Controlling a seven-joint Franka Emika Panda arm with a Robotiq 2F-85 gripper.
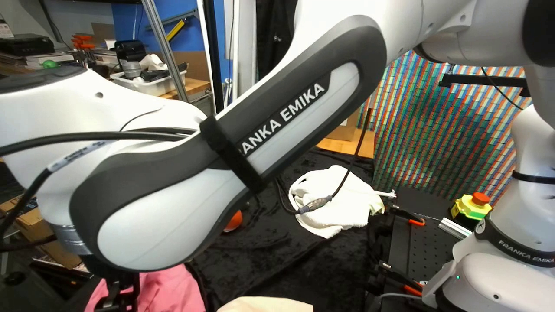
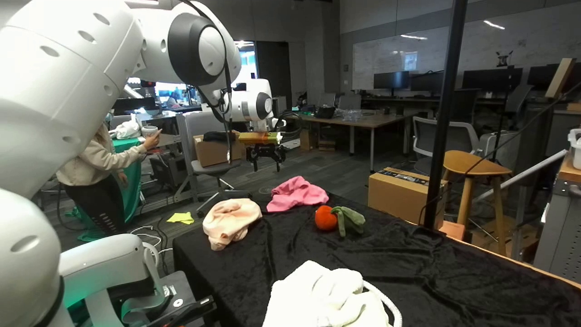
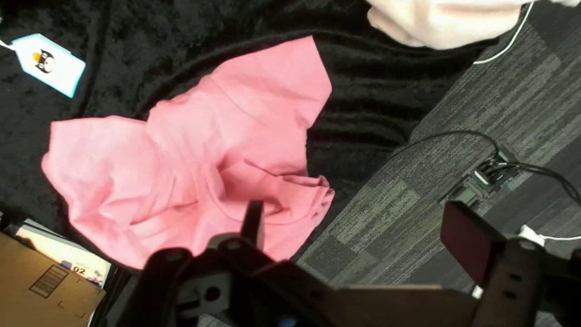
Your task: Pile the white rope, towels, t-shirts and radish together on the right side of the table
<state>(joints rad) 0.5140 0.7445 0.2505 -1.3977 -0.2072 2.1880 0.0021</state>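
One wide table (image 2: 422, 272) covered in black velvety fabric spread lower than the single pincer (image 3: 361, 229), whose two jaws stood wide apart. Well away from the pincer lay one crumpled white cloth heap (image 2: 313, 299); nearest to the pincer, and lower, one pink fabric t-shirt (image 3: 181, 154); farther off, one pale peach crumpled cloth (image 2: 233, 220). Also farther than the t-shirt sat one round red-orange toy radish (image 2: 326, 219) and, against the heap, one looped white rope (image 2: 388, 303).

wrist view: looked down, pink cloth (image 3: 190, 131) at 9 o'clock | both exterior views: looked across table (image 2: 408, 268) past nearby arm (image 1: 299, 123), shared white cloth (image 2: 313, 299)
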